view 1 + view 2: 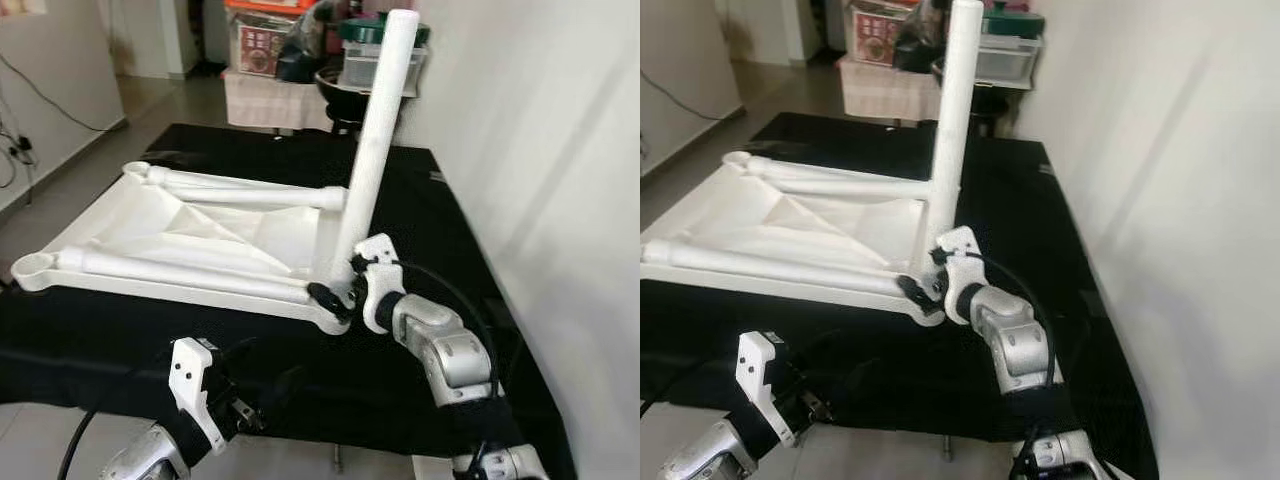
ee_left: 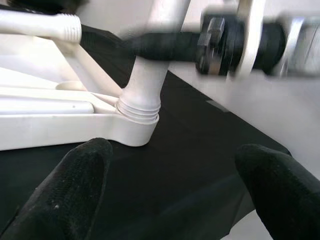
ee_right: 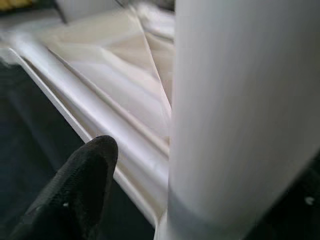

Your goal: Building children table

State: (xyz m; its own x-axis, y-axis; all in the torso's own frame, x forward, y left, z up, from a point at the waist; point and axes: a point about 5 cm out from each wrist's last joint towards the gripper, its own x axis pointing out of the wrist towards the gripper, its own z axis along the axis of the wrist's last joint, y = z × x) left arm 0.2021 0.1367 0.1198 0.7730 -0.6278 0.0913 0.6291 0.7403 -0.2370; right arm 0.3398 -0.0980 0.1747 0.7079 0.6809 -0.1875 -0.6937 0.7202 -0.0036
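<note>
The right end effector [image 1: 340, 288] is open at the base of the upright white leg [image 1: 378, 140], seated in the corner socket of the upside-down white tabletop [image 1: 180, 235] lying on the black-draped worktop [image 1: 460, 230]. The left end effector [image 1: 240, 405] hangs spread above the near edge.

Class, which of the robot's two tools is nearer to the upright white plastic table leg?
Right. The right tool is at the base of the upright white plastic table leg; the left tool hangs apart, above the black table.
</note>
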